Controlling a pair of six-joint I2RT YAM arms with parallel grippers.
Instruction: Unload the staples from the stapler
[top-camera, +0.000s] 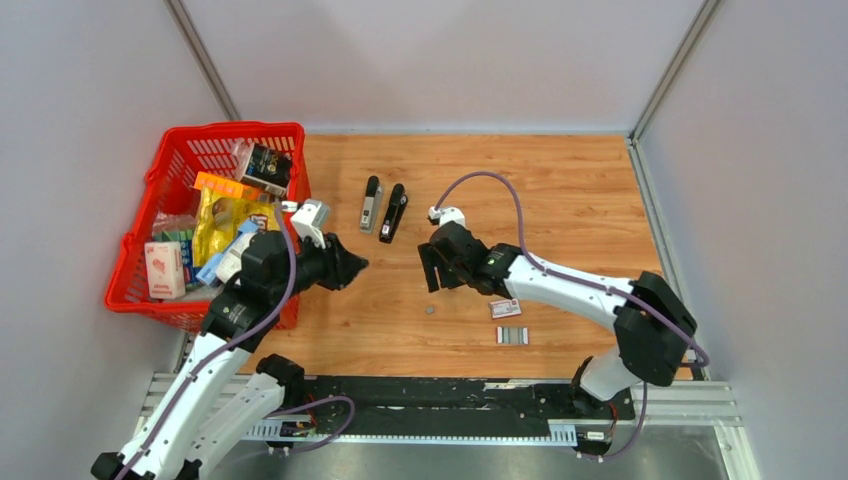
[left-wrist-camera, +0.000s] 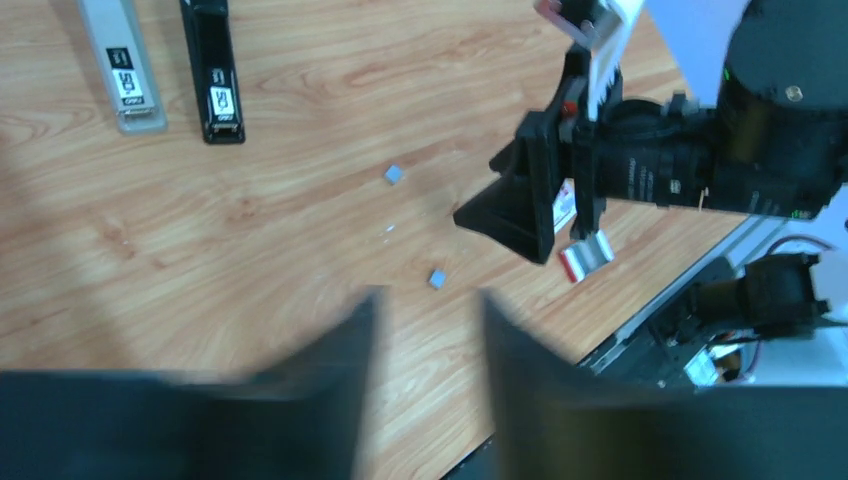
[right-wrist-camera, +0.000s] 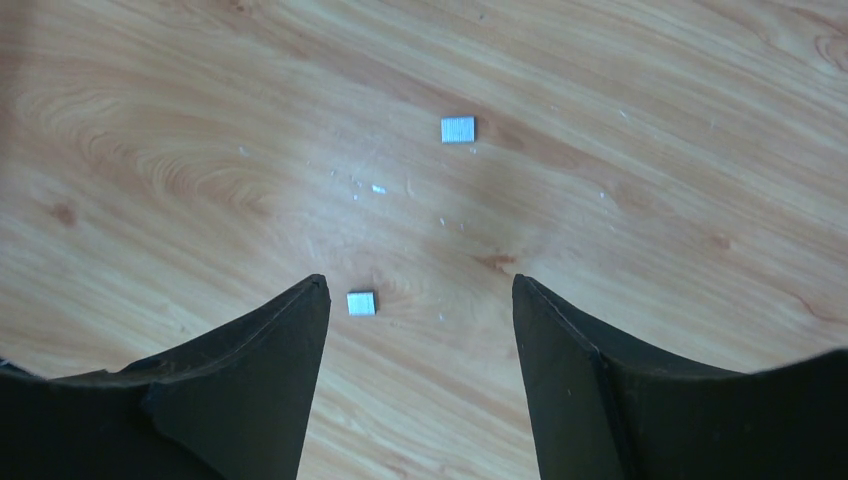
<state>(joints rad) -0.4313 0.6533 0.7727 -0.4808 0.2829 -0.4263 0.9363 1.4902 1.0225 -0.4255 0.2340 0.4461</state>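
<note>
A short silvery-grey strip of joined staples (top-camera: 511, 335) is seen flat on the wooden surface (top-camera: 580, 190), nearest the arm bases. Its long axis runs from 9 to 3 o'clock. Just beyond it, toward 11 o'clock, a small red-and-white box (top-camera: 505, 308) is laid; its printing is too small to be read.

Farther in, the right fingers (right-wrist-camera: 250, 380) are held well apart above the surface, with nothing gripped. A small, nearly square staple piece (right-wrist-camera: 361, 303) is seen between them, close to the finger at 9 o'clock and untouched. A second square staple piece (right-wrist-camera: 458, 129) lies ahead at 12 o'clock. No long axis can be told for either.

At 9 o'clock from these, the left fingers (left-wrist-camera: 330, 400) are blurred. A narrow band of surface is seen between them, and nothing is gripped. From above they appear drawn to a point, but they are not fully together.

Beyond both arms, a silver-topped stapler (top-camera: 371, 203) is laid along 12 to 6 o'clock. A black stapler (top-camera: 393, 212) just beside it is tilted toward 1 o'clock. White labels are carried on both, their writing unreadable.

At the far 9 o'clock side, a red plastic basket (top-camera: 140, 215) is filled with packets whose print cannot be read.
</note>
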